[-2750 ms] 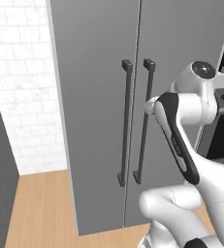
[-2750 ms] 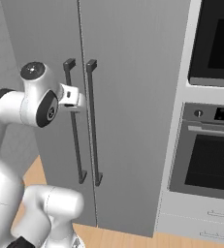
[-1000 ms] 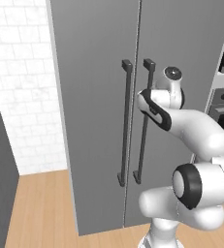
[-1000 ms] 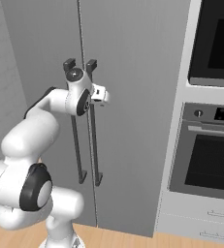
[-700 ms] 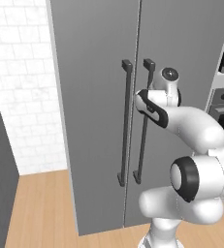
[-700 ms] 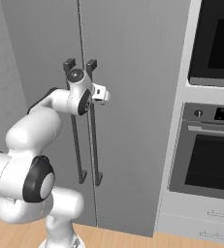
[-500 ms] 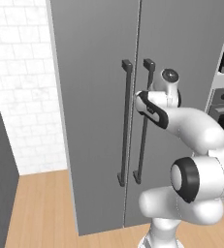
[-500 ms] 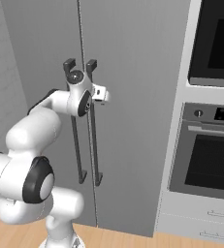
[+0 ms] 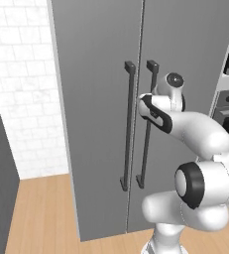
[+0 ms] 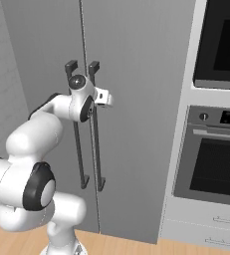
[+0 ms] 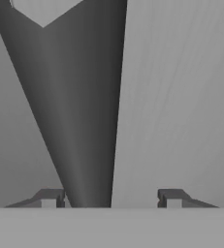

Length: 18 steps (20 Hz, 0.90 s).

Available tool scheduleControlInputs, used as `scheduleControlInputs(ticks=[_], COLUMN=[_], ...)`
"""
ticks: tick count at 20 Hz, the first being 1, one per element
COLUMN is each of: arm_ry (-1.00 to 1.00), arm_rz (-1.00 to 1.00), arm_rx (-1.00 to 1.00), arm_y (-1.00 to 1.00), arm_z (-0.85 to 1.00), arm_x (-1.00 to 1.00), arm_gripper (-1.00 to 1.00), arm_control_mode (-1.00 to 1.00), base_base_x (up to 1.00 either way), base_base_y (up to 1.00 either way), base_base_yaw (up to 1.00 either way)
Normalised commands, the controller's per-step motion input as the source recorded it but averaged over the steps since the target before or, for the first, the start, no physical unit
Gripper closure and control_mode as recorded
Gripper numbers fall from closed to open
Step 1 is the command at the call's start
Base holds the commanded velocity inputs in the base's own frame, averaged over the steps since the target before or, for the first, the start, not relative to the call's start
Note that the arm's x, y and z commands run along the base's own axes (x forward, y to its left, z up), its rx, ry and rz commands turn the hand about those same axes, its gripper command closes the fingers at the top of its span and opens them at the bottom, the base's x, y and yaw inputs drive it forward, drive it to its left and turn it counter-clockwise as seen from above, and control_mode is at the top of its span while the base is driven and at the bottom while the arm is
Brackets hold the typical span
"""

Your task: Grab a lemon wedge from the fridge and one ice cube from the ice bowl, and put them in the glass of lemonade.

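Left door: the fridge [image 9: 101,99] is shut, both grey doors flush, so the lemon wedge cannot be seen and is presumably behind them.
Left handle [image 9: 127,124]: free, just beside the one being worked.
Right handle [image 11: 79,111]: in the hand view this dark bar runs between the fingertips, touching the left one, with a clear gap to the right one.
Gripper [image 11: 106,197]: jaws apart around the bar, not clamped; in the right base view the hand [image 10: 89,102] sits high on the handles.
Oven [image 10: 213,169]: to the right, well apart.
Risk: with the bar off-centre, a pull may slip off if closing is incomplete.
Risk: gripping so high means the door may swing into the arm.
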Motion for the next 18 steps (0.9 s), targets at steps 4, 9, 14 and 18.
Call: scheduleControlInputs(ticks=[4,9,14,18], arm_ry=[0.0,0.0,-0.01,-0.04], arm_rz=[0.0,0.0,-0.05,-0.13], arm_rx=[0.0,0.0,0.0,0.03], arm_y=[0.0,0.0,-0.4,-0.8], arm_z=[-0.11,-0.18,-0.2,-0.09], arm_x=[0.08,0.09,0.02,-0.18], arm_gripper=[1.0,1.0,1.0,1.0], arm_control_mode=[-1.0,-1.0,-1.0,-1.0], base_base_x=[0.0,0.0,0.0,0.0], base_base_y=[0.0,0.0,0.0,0.0], base_base_yaw=[0.0,0.0,0.0,0.0])
